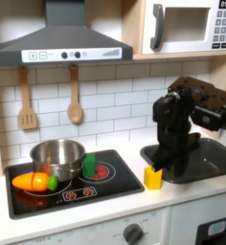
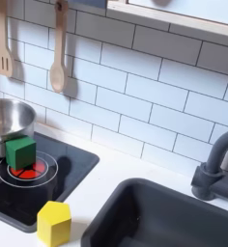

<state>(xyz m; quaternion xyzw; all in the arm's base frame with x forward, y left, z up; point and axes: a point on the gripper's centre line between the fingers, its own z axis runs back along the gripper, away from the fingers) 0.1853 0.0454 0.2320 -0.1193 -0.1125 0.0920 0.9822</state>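
A: Gripper point(image 1: 170, 161) hangs low, just right of the yellow block point(image 1: 153, 177) at the stove point(image 1: 105, 187) edge. Jaw opening: cannot tell, nothing visibly held.

B: Risk: a sideways nudge could topple the block toward the sink point(image 2: 121, 207).

Soft, even indoor light; slight blur.

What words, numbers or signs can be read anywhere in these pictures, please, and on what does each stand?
Little reads clearly.
Microwave display, first exterior view's top right: bright digits, reading 01:30.
Microwave keypad: rows of buttons, marks too small to read.
Range hood: small control symbols, no legible text.
Cooktop: red markings at its front edge, unreadable.
Yellow block, green block, pot: no lettering visible.
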